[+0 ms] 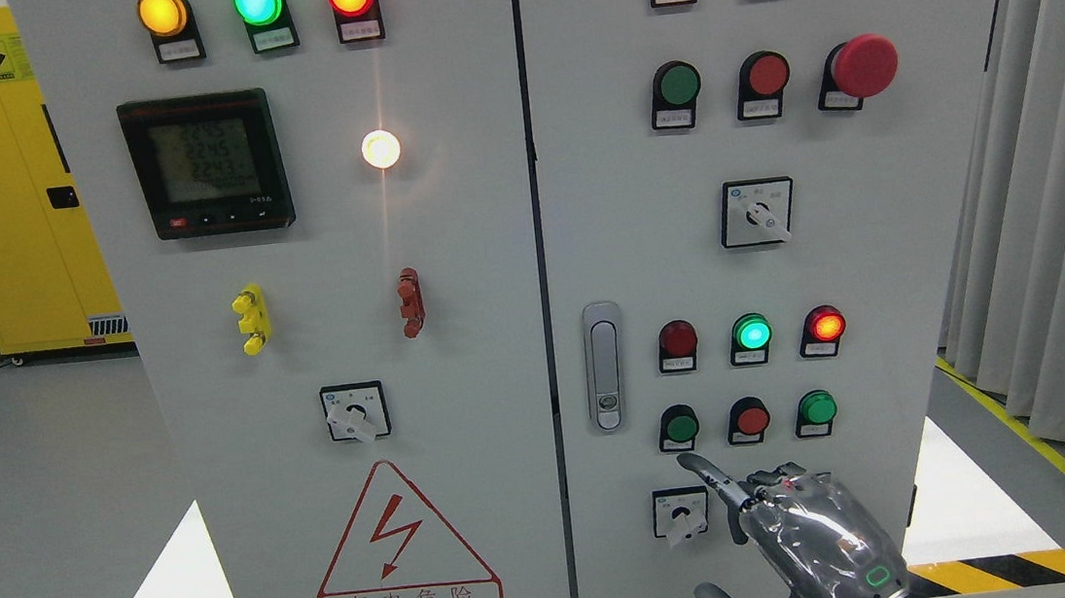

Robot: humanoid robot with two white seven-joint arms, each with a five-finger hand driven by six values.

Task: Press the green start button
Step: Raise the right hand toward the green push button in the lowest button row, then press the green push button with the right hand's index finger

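Head view: the robot's right hand (804,532), wrapped in clear film, rises from the lower right with its index finger (706,473) stretched out, the other fingers curled and nothing in its grasp. The fingertip sits just below the green start button (679,427), leftmost in the bottom row of push buttons on the right cabinet door (734,260); whether it touches cannot be told. A red button (749,420) and another green button (815,409) follow to the right. A rotary selector switch (680,514) lies just left of the hand.
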